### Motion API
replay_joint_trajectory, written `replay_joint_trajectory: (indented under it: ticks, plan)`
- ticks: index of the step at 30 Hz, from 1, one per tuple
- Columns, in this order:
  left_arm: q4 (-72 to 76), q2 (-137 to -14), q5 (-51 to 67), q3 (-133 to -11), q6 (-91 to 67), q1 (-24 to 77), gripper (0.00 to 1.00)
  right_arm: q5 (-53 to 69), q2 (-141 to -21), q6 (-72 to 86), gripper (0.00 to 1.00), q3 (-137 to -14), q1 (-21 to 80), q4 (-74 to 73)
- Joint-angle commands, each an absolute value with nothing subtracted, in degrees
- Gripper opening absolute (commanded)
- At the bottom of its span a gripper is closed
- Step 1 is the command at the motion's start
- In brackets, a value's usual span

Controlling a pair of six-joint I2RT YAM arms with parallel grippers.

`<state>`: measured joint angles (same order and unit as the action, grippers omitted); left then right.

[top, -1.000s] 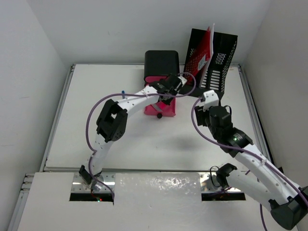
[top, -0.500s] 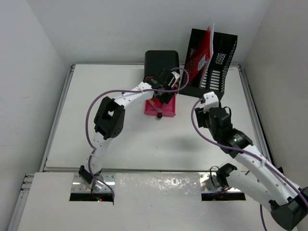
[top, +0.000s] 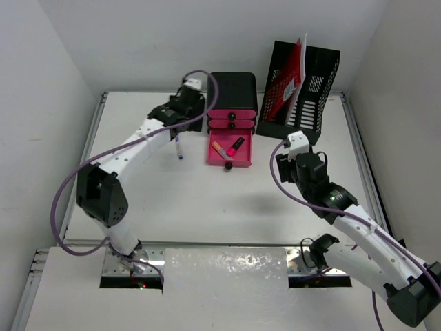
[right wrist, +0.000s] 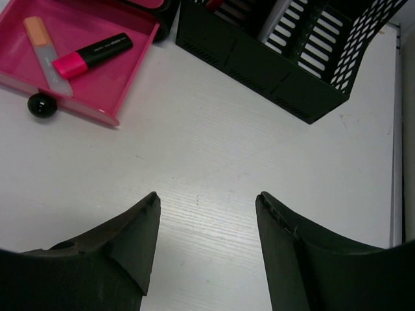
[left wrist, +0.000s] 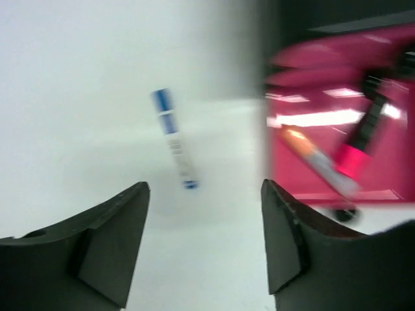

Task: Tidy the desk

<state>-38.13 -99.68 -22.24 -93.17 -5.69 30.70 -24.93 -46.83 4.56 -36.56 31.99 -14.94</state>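
Centre the open, empty left gripper (left wrist: 205,188) across the barrel of the blue pen (left wrist: 174,139), lower to the desk (top: 207,200), then close; the right gripper (right wrist: 207,197) hangs open and empty.

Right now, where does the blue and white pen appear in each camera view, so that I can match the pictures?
Top external: the pen lies on the desk, just left of the open pink drawer.
Left wrist: the pen is near the centre; the open pink drawer is at right.
Right wrist: the pen is not in view; the open pink drawer is at top left.
Shared landmark: the open pink drawer.
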Motion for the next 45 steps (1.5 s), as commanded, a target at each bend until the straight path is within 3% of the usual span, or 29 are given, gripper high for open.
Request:
replay_joint_trajectory:
  ticks: [1, 7, 23, 30, 31, 34, 39, 45]
  plan:
    - [-34.6, -99.4, -30.6, -84.2, -14.5, 24.3, 0.6, -23.1, -47.5, 5.9, 0.59, -35.9, 32.0, -11.5]
    - [-27.3, -106.2, -28.3, -80.2, -16.4, 16.6, 0.54, -22.5, -48.2, 5.8, 0.59, -36.6, 31.9, -12.0]
    - [-20.6, -117.1, -19.6, -85.8, -17.4, 14.9, 0.53, -23.8, -50.2, 4.4, 0.59, -37.7, 32.0, -14.0]
    - [-19.8, -120.5, -17.9, -84.9, -19.5, 14.9, 0.35, -23.9, -51.0, 3.7, 0.59, -37.9, 31.9, -13.7]
    - [-19.8, -120.6, -18.0, -84.7, -19.7, 14.8, 0.18, -23.9, -50.9, 3.6, 0.59, -37.8, 31.9, -13.7]
    - [-19.7, -120.6, -17.9, -84.3, -20.6, 14.8, 0.0, -24.3, -50.6, 3.5, 0.59, -37.7, 31.9, -14.0]
    - [-23.5, -116.8, -15.2, -82.6, -21.4, 15.2, 0.0, -24.9, -50.1, 3.5, 0.59, -37.6, 32.0, -14.4]
    - [-34.7, -101.7, -12.1, -81.1, -19.2, 20.5, 0.0, -25.3, -49.2, 3.9, 0.59, -37.1, 32.0, -14.2]
